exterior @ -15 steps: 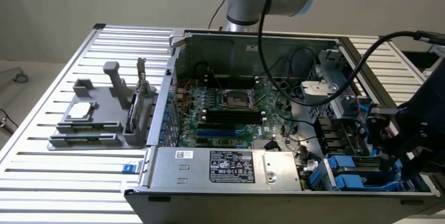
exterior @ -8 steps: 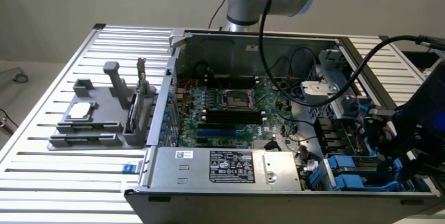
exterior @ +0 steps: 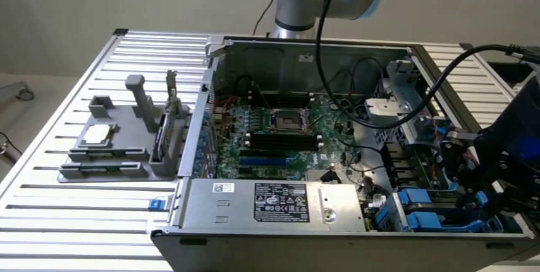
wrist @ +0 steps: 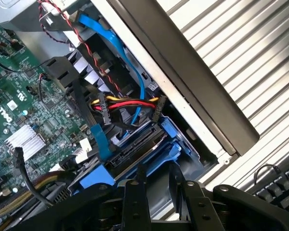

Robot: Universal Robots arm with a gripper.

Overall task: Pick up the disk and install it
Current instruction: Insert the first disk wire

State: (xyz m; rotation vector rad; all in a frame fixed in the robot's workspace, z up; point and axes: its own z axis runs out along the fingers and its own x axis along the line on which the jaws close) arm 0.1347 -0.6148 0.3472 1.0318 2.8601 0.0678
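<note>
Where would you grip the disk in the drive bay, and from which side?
Probably grip the disk by its flat faces at the exposed edge, coming through the open case: it stands on edge, with blue carrier rails flanking it.

Taking the exterior view as a clock around my gripper (exterior: pixel 481 196): loose cables (exterior: pixel 371 158) crowd ten o'clock, and the power supply box (exterior: pixel 270 204) blocks nine. Blue carriers (exterior: pixel 422 212) fill the bay at eight. A thick black cable (exterior: pixel 432 88) arcs at eleven. The case wall (wrist: pixel 192 96) hems the bay. The slatted table (exterior: pixel 50 221) lies open far toward nine.
</note>
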